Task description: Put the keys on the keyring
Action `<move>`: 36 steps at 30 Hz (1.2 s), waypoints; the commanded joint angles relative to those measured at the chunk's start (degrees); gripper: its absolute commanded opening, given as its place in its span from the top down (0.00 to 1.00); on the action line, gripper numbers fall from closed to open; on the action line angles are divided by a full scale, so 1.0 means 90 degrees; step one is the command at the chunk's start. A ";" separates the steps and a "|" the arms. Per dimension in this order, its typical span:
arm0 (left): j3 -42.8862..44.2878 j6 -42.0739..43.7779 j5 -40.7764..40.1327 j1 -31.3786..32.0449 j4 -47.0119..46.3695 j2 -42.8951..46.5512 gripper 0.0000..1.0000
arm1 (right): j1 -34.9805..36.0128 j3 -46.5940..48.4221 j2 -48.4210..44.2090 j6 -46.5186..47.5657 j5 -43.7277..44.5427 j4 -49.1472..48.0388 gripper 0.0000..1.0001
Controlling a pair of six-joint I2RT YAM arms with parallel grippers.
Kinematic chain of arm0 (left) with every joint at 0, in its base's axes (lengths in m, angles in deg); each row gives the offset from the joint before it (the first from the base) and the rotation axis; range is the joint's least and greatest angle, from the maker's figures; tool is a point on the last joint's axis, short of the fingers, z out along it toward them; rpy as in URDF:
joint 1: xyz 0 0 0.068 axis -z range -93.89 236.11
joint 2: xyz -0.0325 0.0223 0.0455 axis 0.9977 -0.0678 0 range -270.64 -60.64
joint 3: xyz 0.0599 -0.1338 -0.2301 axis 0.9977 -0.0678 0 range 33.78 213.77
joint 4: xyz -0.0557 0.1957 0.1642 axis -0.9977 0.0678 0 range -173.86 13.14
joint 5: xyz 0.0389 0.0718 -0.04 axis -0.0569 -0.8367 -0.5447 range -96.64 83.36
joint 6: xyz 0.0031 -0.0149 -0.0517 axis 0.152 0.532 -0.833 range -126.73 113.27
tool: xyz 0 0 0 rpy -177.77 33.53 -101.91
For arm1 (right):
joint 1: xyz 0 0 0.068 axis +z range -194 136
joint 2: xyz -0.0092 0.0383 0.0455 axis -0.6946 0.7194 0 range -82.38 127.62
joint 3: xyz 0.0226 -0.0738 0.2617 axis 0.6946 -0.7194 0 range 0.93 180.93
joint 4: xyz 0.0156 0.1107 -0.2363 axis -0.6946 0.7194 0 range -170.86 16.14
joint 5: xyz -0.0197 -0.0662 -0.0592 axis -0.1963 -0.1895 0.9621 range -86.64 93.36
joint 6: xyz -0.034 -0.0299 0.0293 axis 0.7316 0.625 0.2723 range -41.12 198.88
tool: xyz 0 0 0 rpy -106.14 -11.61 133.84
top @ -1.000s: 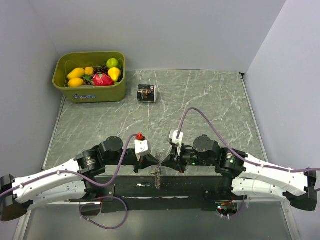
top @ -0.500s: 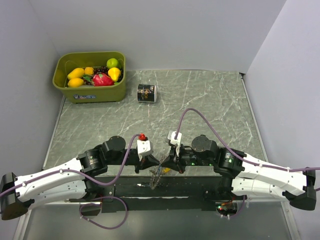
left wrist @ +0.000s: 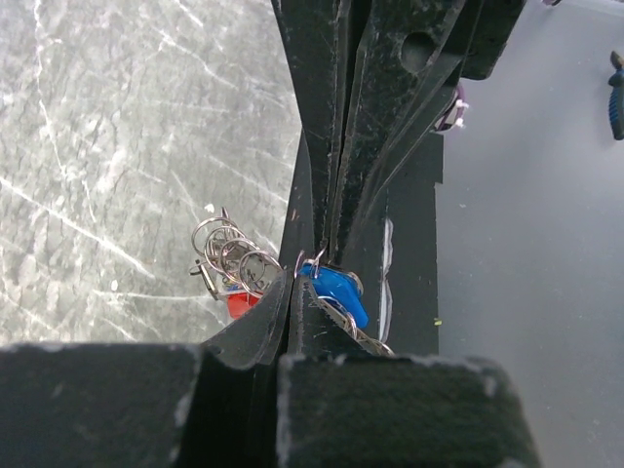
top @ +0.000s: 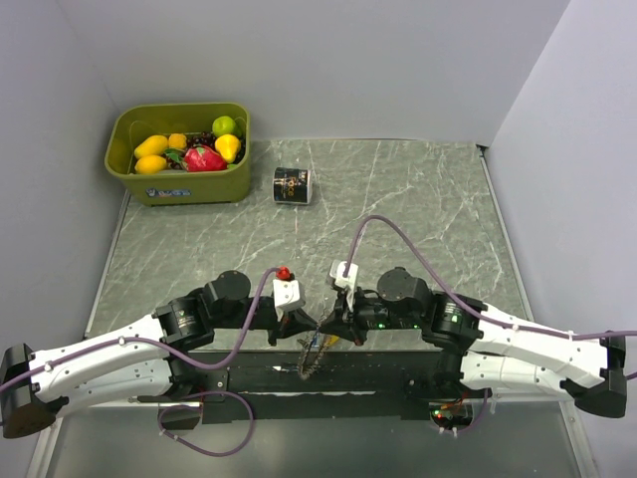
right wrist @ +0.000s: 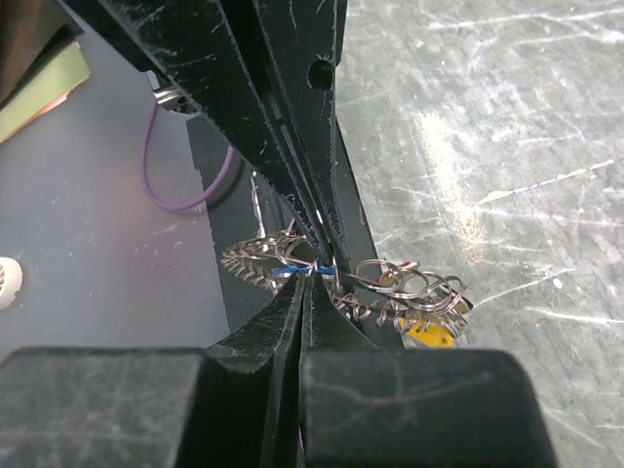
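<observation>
From above, the left hand [top: 311, 327] and right hand [top: 324, 327] meet tip to tip at the counter's [top: 398, 199] near edge, both pressed together, with the keyring [top: 312, 357] just below them. Left wrist now: fingers [left wrist: 263, 312] squeezed tight, a blue-headed key [left wrist: 336, 292] right at their tips, though I cannot tell whether it is pinched, and small rings [left wrist: 229, 249] are just beside. Right wrist: fingers nipping the keyring's wire, its fringe of small rings to the left, a yellow tag [right wrist: 434, 333] to the right.
</observation>
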 commanded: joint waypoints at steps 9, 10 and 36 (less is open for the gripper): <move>0.0015 0.0065 -0.0105 -0.0003 -0.0472 0.0621 0.99 | 0.0039 -0.0031 -0.0439 -0.0162 0.0374 -0.0574 1.00; -0.0053 0.0065 -0.0115 -0.0013 -0.0472 0.0718 0.99 | 0.0039 -0.0041 -0.0488 -0.0162 0.0374 -0.0564 1.00; -0.0113 0.0153 -0.0194 -0.0013 -0.0746 0.1139 0.99 | 0.0029 -0.0217 -0.1104 0.0140 -0.0271 -0.0193 1.00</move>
